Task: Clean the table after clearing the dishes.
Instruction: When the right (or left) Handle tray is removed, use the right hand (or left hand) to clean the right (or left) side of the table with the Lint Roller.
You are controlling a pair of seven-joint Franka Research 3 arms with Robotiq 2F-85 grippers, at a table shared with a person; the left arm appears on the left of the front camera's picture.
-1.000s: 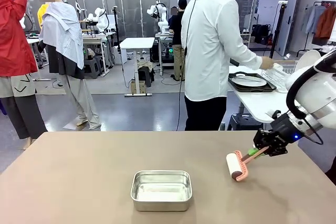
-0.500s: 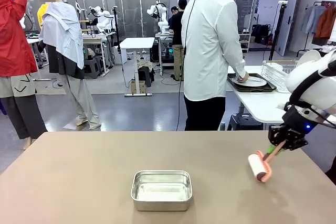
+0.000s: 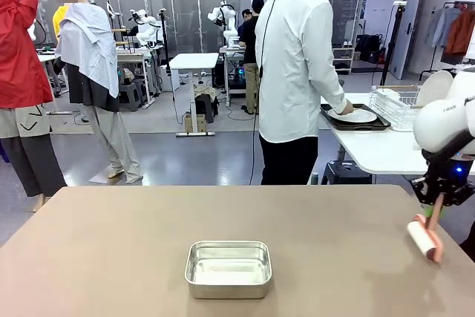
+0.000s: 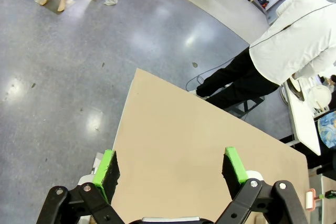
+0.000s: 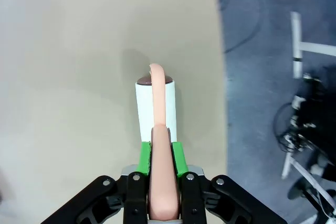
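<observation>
The brownish table point(image 3: 111, 243) has my right gripper point(image 3: 443, 192) over its right edge, shut on the pink handle of a lint roller point(image 3: 424, 240). The roller's white drum rests on the tabletop. From the right wrist, the fingers point(image 5: 144, 157) clamp the handle and the roller point(image 5: 156, 111) lies near the table point(image 5: 63, 77) edge. My left gripper point(image 4: 170, 169) hangs open high above the table point(image 4: 178, 140), holding nothing. One of the dishes, a white plate point(image 3: 356, 116), sits on a dark tray point(image 3: 378, 125) on the white side table, under the person's hand.
A rectangular steel pan point(image 3: 228, 269) stands at the table's front middle. A person in a white shirt point(image 3: 297, 72) stands behind the far edge, turned toward the side table with a wire rack point(image 3: 397, 103). Floor drops off right of the roller.
My right gripper has rolled the lint roller rightward across the table, from right of the pan to the right edge. The person's hand has come to rest on the plate.
</observation>
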